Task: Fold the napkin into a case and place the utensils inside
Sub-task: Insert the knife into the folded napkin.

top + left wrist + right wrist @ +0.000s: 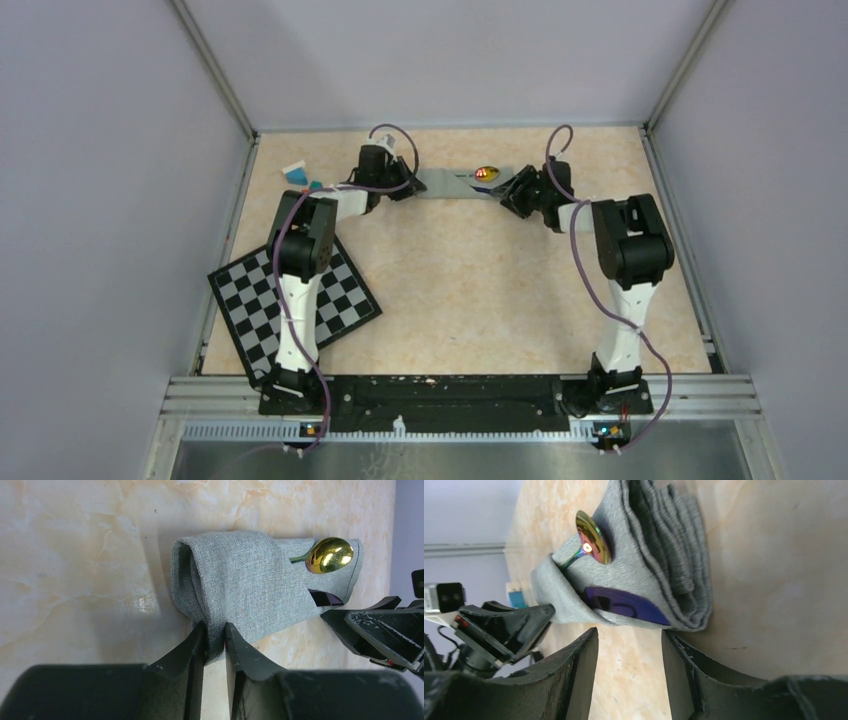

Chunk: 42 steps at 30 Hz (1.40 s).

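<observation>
Left gripper point(216, 630): clamped on the near edge of the case point(240, 580); a fold of it is pinched between the jaws.
Right gripper point(629, 635): jaws are held apart and nothing is gripped; the open end of the case lies just ahead of the tips.
Case: already folded into a layered pouch, lying between the two grippers.
Spoon point(329, 555): the handle is tucked in; the bowl is left outside, at the end of the case nearest the right gripper.
Dark stick point(325, 598): tucked in; its end shows just ahead of the right gripper.
Progress: folding and loading are judged done; the right gripper still has to take hold of the case's right end.
</observation>
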Available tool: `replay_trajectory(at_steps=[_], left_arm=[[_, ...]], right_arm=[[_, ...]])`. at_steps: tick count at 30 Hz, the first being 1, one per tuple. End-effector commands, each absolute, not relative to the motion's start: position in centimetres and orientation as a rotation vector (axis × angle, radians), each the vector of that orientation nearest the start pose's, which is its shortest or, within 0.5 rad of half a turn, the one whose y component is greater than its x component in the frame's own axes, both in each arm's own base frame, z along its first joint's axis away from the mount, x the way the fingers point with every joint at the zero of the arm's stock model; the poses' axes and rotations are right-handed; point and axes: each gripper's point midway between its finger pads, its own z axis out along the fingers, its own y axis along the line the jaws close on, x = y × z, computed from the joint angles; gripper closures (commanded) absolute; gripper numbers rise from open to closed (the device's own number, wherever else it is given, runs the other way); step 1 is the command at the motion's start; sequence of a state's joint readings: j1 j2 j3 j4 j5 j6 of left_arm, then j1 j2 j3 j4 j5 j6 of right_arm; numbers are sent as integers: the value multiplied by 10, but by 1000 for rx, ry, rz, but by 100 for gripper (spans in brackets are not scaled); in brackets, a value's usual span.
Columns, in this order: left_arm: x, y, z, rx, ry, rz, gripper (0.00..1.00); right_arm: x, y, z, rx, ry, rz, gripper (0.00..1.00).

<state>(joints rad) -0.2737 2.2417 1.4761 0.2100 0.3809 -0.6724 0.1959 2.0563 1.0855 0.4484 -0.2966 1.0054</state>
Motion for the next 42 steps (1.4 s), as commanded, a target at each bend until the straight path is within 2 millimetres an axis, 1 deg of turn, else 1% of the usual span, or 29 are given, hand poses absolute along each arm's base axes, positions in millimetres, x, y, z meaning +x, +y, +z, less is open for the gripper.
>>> replay_trajectory(at_steps=[1,3,5,8,10,12,17,22,26,28,32,35,38,41,42], left_arm=[[532,-247,66,-145,2179,-970,74],[531,-248,65,-140,2181,-974,73],[531,-249,66,-138,2181,-978,72],[530,-249,67,-129,2180,-983,68],[529,-249,67,-124,2182,-984,67],[528,-249,66,-118,2188,-982,67],[527,-248,69,-111,2185,-971,67],[527,-247,69,-105,2187,-966,65],[526,-247,68,-101,2189,-969,65],[527,-246,68,-97,2189,-962,65],[527,-245,69,-88,2191,-948,65],[527,-244,68,-83,2192,-940,64],[527,-244,69,-81,2193,-937,64],[525,-242,70,-74,2200,-927,56],[524,-241,74,-72,2196,-925,52]], right_arm=[[475,155,29,595,2310,880,50],[471,150,33,506,2328,851,50],[470,145,39,417,2353,812,53],[474,133,53,375,2314,767,54],[478,136,60,335,2306,792,57],[482,142,61,313,2310,823,61],[487,153,57,307,2314,847,66],[498,158,57,322,2290,863,74],[507,164,56,330,2286,877,76],[513,167,60,321,2277,871,78],[518,170,66,321,2270,861,81],[521,170,69,336,2262,856,80],[524,168,65,360,2281,832,78],[524,167,68,366,2281,826,76],[522,168,72,356,2280,824,74]])
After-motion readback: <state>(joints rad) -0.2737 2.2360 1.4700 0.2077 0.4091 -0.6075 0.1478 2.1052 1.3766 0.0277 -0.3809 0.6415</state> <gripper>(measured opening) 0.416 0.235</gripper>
